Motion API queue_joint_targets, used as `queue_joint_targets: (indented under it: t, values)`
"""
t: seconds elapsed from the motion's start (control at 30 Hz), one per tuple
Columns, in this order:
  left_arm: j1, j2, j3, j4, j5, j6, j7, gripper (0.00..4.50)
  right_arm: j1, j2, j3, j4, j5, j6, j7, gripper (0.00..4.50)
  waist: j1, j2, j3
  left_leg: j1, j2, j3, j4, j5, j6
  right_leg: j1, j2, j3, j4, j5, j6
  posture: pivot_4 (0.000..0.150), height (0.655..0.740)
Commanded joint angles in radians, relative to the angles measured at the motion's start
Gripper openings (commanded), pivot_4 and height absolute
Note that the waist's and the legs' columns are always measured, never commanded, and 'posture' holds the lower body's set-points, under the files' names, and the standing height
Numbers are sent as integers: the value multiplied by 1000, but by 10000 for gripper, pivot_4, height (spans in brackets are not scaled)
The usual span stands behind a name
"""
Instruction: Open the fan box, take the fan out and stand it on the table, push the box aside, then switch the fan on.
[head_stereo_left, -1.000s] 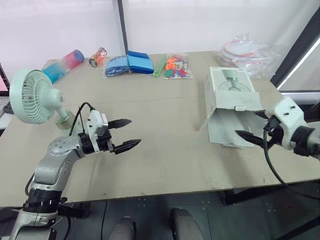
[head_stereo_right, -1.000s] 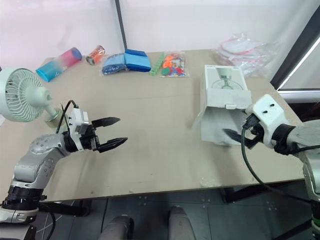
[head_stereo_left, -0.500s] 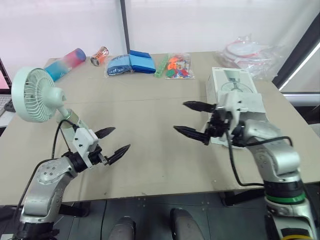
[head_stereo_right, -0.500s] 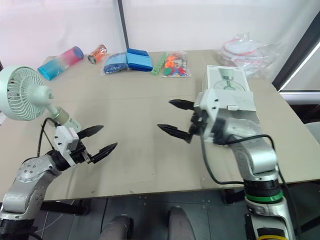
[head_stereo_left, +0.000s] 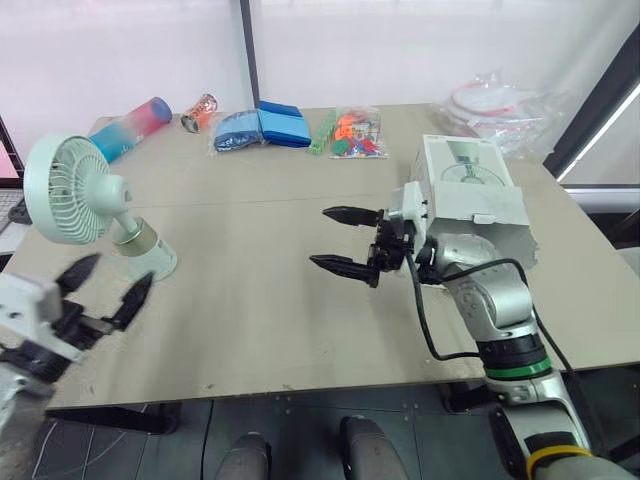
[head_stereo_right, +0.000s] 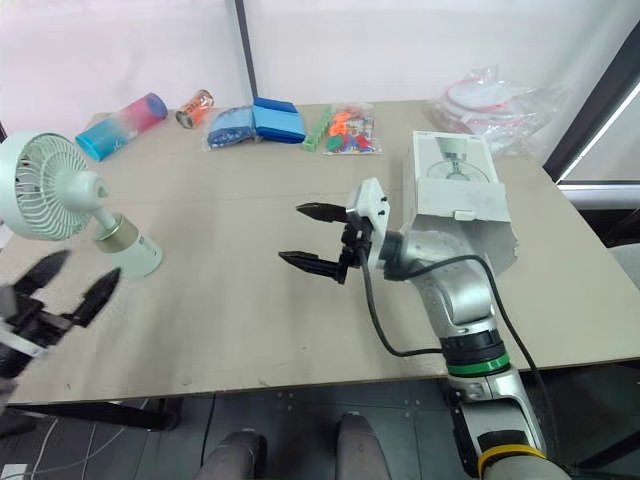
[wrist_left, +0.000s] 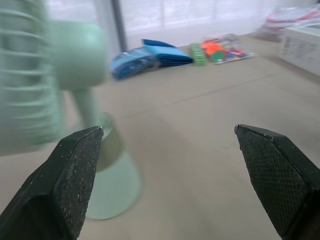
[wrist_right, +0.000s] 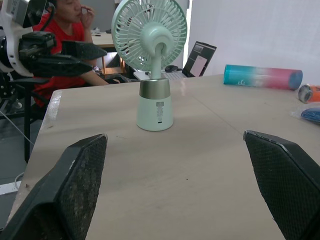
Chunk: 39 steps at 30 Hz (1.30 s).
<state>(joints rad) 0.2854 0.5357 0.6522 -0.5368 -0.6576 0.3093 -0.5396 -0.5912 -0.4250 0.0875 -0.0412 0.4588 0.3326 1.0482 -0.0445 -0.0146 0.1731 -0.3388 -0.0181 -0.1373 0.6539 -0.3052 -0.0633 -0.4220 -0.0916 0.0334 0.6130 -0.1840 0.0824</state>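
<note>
The pale green fan (head_stereo_left: 68, 190) stands upright on its base (head_stereo_left: 150, 258) at the table's left side. My left gripper (head_stereo_left: 120, 270) is open at the front left corner, just in front of the base and not touching it; the base (wrist_left: 107, 180) looms close in the left wrist view. My right gripper (head_stereo_left: 320, 237) is open over the table's middle, pointing left at the fan (wrist_right: 155, 100), with nothing between its fingers. The white fan box (head_stereo_left: 470, 195) lies behind my right arm at the right side, its near end partly hidden.
Along the back edge lie a pink-blue bottle (head_stereo_left: 125, 128), a small can (head_stereo_left: 197, 110), blue packets (head_stereo_left: 260, 127), a colourful packet (head_stereo_left: 355, 135) and clear plastic bags (head_stereo_left: 500, 105). A person in a red shirt (wrist_right: 65, 30) sits beyond the table's left end.
My right gripper has swung away from the box to the table's middle and now points at the fan. My left gripper has drawn back from the middle to the front left corner.
</note>
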Motion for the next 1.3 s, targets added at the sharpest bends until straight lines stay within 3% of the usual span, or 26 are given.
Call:
queue_joint_targets:
  t: [0.03, 0.27, 0.97, 1.03, 1.07, 1.17, 1.23, 1.3]
  values:
    - [-19, 49, 97, 28, -33, 7, 9, 45000, -23, 6, 10, -1, -12, -32, 13, 44796, 0, 0, 0, 0, 0, 0, 0, 0, 0, 0, 0, 0, 0, 0, 0, 1500, 7400]
    - [-69, 85, 193, 115, -84, 17, 39, 45000, -29, 6, 8, 27, -30, -55, 10, 44796, -1, 0, 0, 0, 0, 0, -1, 0, 0, -1, 0, 0, 0, 0, -1, 1500, 7400]
    - [-284, 108, 23, 271, 61, -27, 62, 45000, 10, 1, 14, -21, -47, -60, -19, 44796, -2, -1, 0, 0, 0, 1, -1, 0, 0, -1, 0, 0, 0, 0, -1, 1500, 7400]
    - [-298, 106, 20, 286, 78, -36, 74, 39291, 13, -4, 14, -23, -49, -60, -17, 45000, -2, -1, 0, 0, 0, 1, -1, 0, 0, -1, 0, 0, 0, 0, -1, 1500, 7400]
    - [-304, 105, 18, 293, 87, -42, 78, 38809, 13, -7, 13, -23, -50, -60, -16, 45000, -2, -1, 0, 0, 0, 1, -1, 0, 0, -1, 0, 0, 0, 0, -1, 1500, 7400]
    - [-312, 101, 14, 299, 94, -49, 80, 24832, 12, -12, 15, -20, -54, -62, -14, 45000, -2, -1, 0, 0, 0, 1, -1, 0, 0, -1, 0, 0, 0, 0, -1, 1500, 7400]
    - [-314, 97, 11, 301, 96, -51, 81, 19663, 10, -13, 17, -18, -55, -64, -13, 45000, -2, -1, 0, 0, 0, 1, -1, 0, 0, -1, 0, 0, 0, 0, -1, 1500, 7400]
    - [-314, 93, 4, 298, 92, -48, 81, 18967, 7, -13, 18, -14, -56, -66, -9, 45000, -2, -1, 0, 0, 0, 1, -1, 0, 0, -1, 0, 0, 0, 0, -1, 1500, 7400]
